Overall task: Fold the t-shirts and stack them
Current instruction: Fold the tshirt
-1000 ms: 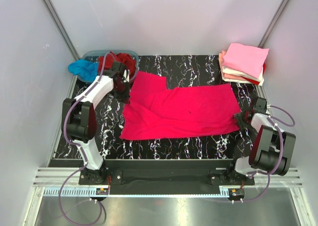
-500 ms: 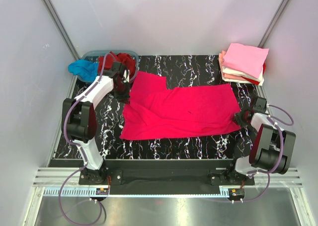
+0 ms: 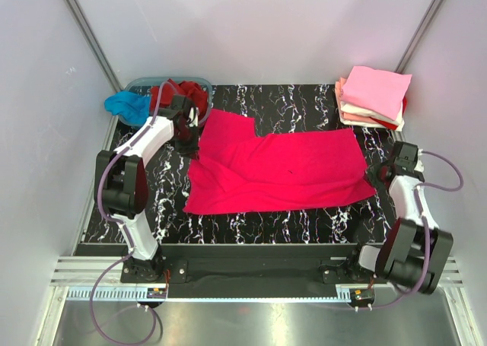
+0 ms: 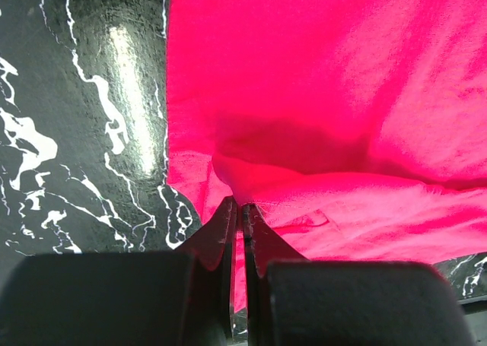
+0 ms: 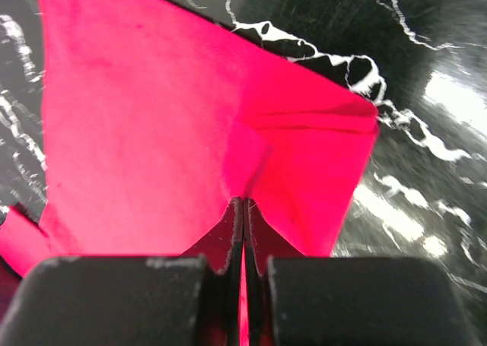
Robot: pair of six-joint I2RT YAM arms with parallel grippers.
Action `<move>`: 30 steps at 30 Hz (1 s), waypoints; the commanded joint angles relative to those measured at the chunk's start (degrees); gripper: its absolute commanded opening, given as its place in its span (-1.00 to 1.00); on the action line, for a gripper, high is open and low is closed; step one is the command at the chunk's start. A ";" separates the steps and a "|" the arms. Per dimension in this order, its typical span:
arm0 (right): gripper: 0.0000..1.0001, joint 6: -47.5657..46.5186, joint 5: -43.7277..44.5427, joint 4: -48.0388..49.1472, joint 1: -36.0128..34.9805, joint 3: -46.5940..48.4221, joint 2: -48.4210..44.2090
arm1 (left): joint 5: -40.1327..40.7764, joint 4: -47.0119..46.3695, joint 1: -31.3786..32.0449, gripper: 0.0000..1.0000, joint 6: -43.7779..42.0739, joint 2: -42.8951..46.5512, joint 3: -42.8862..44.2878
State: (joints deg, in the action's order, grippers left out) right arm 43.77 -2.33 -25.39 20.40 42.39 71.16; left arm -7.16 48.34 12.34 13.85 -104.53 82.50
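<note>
The right gripper (image 5: 242,201) has just snapped shut on the right corner of the pinkish-red t-shirt (image 3: 281,167), and its arm has risen a little. The left gripper (image 4: 237,204) pinches the far left edge, jaws closed. The shirt lies spread and rumpled mid-table (image 3: 304,103), with the folded stack (image 3: 374,95) at the table's far right corner.

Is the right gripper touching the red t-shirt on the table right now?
Touching. The right wrist view shows the right gripper shut on the red t-shirt, with a fold of cloth pinched between its tips.
</note>
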 commanded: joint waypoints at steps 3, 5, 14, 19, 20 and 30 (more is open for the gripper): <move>-1.00 -3.16 3.73 -10.28 -0.01 2.87 -8.83 | -1.98 0.09 -0.47 -1.00 1.36 5.38 -0.84; -1.00 -3.60 3.82 -14.58 -0.01 2.70 -11.98 | -1.98 0.70 -0.39 -1.00 1.62 8.01 -2.33; -1.00 0.42 4.78 -25.49 -0.01 4.10 -22.27 | -1.46 2.99 -0.39 -1.00 1.97 16.28 -6.38; -1.00 4.57 10.57 -29.81 -0.01 3.23 -25.80 | -1.89 3.52 -0.39 -1.00 1.89 16.38 -5.95; -1.00 5.27 10.94 -29.29 -0.01 2.88 -25.19 | -1.81 3.52 -0.39 -1.00 1.80 15.94 -5.77; -1.00 5.36 9.45 -17.16 -0.01 7.43 -0.95 | -1.54 3.78 -0.47 -1.00 0.57 7.07 0.99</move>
State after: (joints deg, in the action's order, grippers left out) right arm 48.95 5.41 -48.10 20.40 45.82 65.89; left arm -7.77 52.77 12.32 15.40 -95.98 79.42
